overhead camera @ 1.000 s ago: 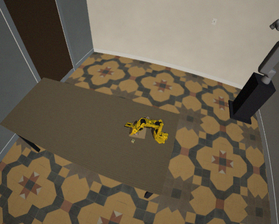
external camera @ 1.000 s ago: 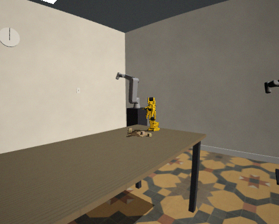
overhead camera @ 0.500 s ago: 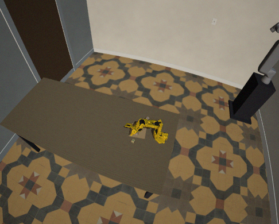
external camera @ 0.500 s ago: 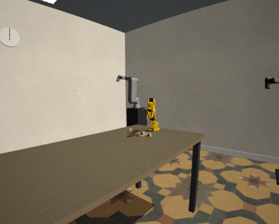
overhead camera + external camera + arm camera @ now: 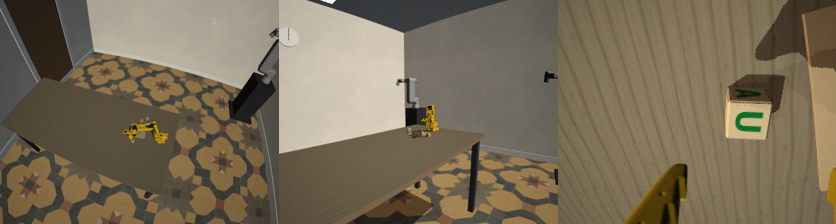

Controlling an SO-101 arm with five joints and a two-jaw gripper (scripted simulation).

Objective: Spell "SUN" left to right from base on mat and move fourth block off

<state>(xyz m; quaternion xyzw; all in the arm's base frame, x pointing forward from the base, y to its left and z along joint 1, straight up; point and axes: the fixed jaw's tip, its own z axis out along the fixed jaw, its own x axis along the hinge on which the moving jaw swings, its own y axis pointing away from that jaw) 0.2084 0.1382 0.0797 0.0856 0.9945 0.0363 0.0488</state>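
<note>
Grey arm (image 5: 268,61) (image 5: 411,90) on black pedestal (image 5: 249,99) (image 5: 411,117); wall clock (image 5: 289,37).

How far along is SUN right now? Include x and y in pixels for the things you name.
Done: the mat (image 5: 141,135) (image 5: 418,135) (image 5: 823,125) looks flat; S's placement is unclear. In hand: nothing; the gripper (image 5: 127,135) (image 5: 424,123) (image 5: 757,171) is open near the U block (image 5: 748,121). Left: the U, letter up but off the mat, and completing the row.

Likely a robotics lab or test room: yellow tabletop arm (image 5: 143,127) (image 5: 431,118) on a long bare-topped table (image 5: 86,115) (image 5: 365,161); grey arm (image 5: 268,60) (image 5: 411,90) on black pedestal (image 5: 248,97) (image 5: 411,116). Patterned tile floor, plain walls, wall clock (image 5: 289,37).
</note>
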